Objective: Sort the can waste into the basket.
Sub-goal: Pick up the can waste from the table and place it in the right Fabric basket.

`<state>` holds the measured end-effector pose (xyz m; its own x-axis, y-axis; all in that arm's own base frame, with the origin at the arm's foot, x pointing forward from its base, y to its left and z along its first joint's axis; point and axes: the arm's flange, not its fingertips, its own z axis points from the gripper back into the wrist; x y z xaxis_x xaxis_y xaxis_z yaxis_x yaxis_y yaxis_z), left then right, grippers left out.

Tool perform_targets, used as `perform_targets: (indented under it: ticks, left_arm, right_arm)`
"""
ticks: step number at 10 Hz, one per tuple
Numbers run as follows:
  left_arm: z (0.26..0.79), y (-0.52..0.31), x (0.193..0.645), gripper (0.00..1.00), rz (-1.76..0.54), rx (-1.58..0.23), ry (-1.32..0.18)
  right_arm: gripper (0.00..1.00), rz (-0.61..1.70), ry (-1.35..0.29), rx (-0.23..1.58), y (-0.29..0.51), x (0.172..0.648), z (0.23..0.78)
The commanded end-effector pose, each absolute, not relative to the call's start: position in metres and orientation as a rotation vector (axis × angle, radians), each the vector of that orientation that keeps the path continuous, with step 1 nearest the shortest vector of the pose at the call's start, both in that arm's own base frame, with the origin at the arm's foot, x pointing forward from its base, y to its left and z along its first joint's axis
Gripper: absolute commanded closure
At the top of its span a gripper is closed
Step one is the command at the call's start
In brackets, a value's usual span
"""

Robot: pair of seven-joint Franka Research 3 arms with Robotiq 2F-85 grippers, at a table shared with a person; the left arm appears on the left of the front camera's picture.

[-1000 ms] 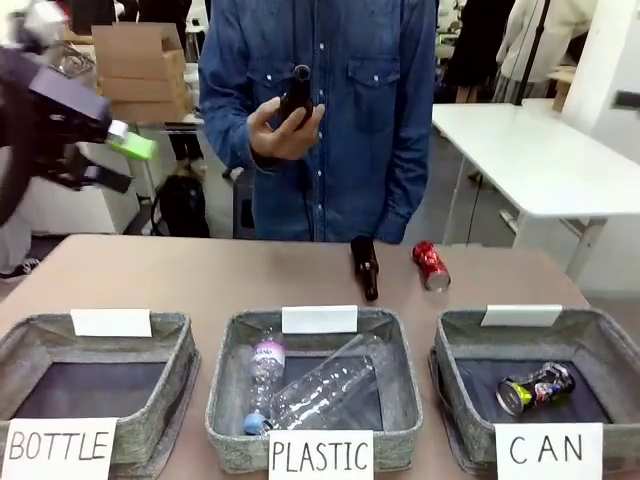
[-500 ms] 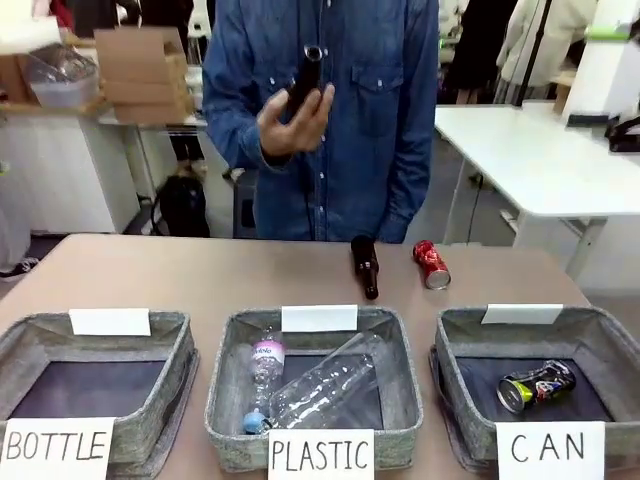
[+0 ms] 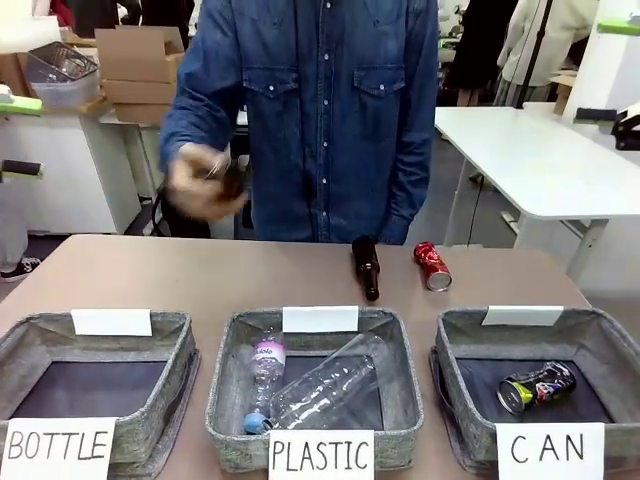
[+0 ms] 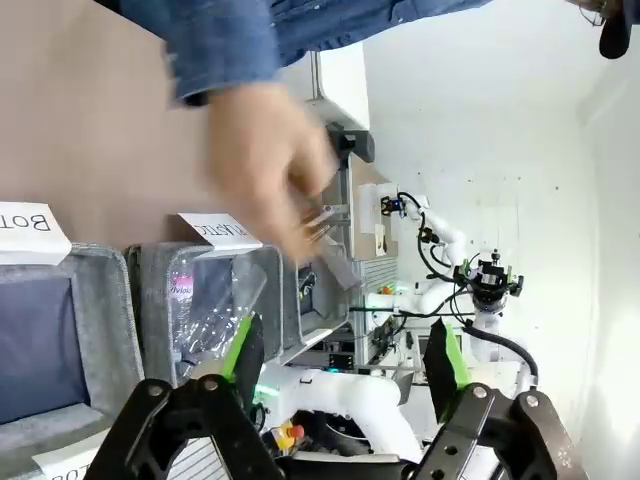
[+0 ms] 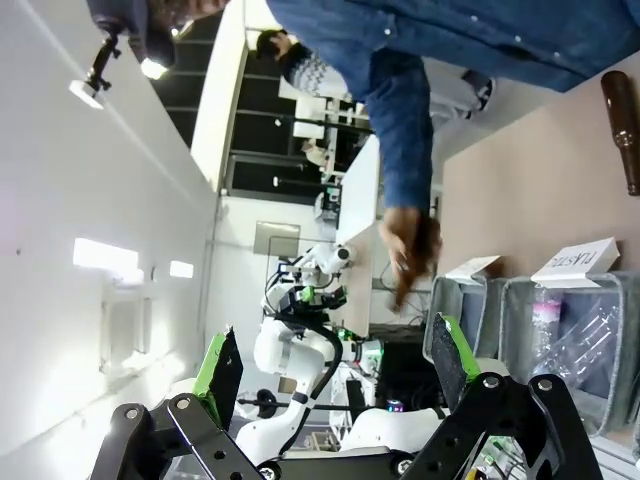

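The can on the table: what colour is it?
That can is red; the front view shows it best.

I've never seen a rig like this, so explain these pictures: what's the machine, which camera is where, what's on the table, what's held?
A robot with two white arms works at a brown table, facing a person in a blue denim shirt. The wide picture is from a fixed camera between the arms; the other two are from wrist cameras, so they look tipped. Each shows that arm's black jaws: left green pads and right green pads stand apart, holding nothing. On the table are three square grey woven baskets: BOTTLE, PLASTIC with clear plastic bottles, and CAN with a dark dented drink can. Beyond them lie a brown glass bottle and a red drink can. The person's hand grips something dark, too blurred to name.
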<state>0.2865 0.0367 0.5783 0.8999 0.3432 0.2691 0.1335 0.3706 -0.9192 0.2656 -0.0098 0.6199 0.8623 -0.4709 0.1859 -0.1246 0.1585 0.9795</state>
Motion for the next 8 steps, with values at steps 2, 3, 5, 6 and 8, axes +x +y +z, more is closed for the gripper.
perform_targets:
  ticks: [2,3,5,6,8]
  left_arm:
    - [0.608,0.068,0.250,0.15,0.140,-1.160,-0.513]
    - [0.634,0.115,0.209,0.15,0.260,-1.089,-0.596]
    - [0.654,0.150,0.164,0.15,0.380,-1.077,-0.679]
    - [0.651,0.147,0.166,0.15,0.382,-1.081,-0.668]
    - [0.637,0.139,0.189,0.15,0.340,-1.107,-0.608]
  right_arm:
    - [0.00,-0.269,-0.505,1.435,-0.008,0.266,0.621]
    - [0.00,-0.269,-0.505,1.435,-0.008,0.266,0.621]
    - [0.00,-0.269,-0.505,1.435,-0.008,0.266,0.621]
    - [0.00,-0.269,-0.505,1.435,-0.008,0.266,0.621]
    - [0.00,-0.269,-0.505,1.435,-0.008,0.266,0.621]
